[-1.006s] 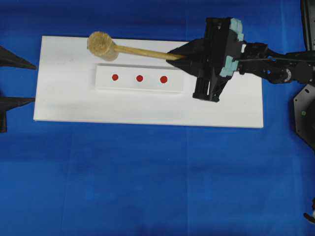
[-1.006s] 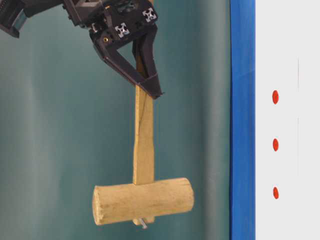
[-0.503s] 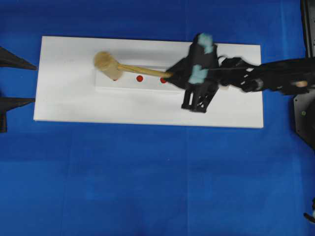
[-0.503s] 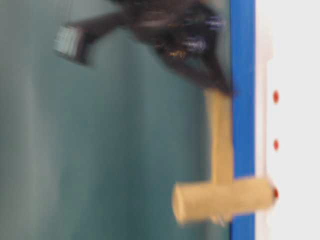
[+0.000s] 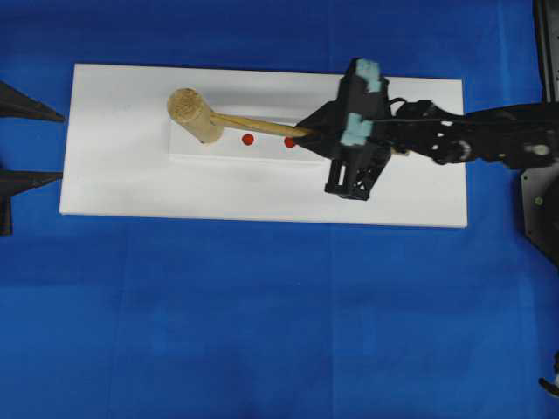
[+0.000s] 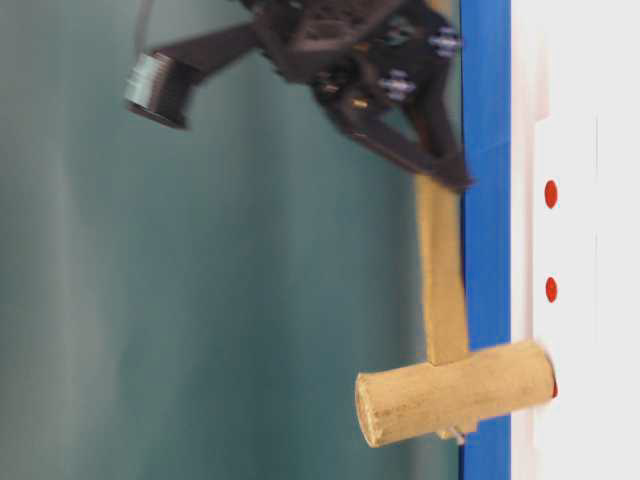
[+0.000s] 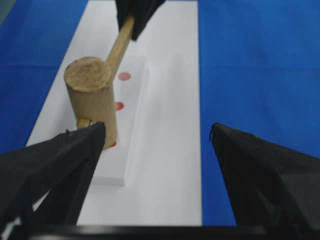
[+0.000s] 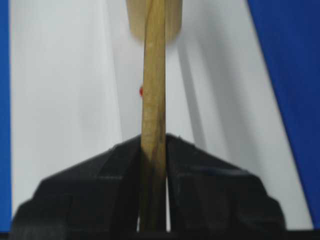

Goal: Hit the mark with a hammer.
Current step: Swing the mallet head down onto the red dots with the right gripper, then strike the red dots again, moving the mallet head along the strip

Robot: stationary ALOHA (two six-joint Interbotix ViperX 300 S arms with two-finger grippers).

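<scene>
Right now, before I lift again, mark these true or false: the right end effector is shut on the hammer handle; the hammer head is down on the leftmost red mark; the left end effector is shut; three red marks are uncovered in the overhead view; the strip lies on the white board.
1. The right end effector is shut on the hammer handle: true.
2. The hammer head is down on the leftmost red mark: true.
3. The left end effector is shut: false, it is open and empty.
4. Three red marks are uncovered overhead: false, only two marks show.
5. The strip lies on the white board: true.
</scene>
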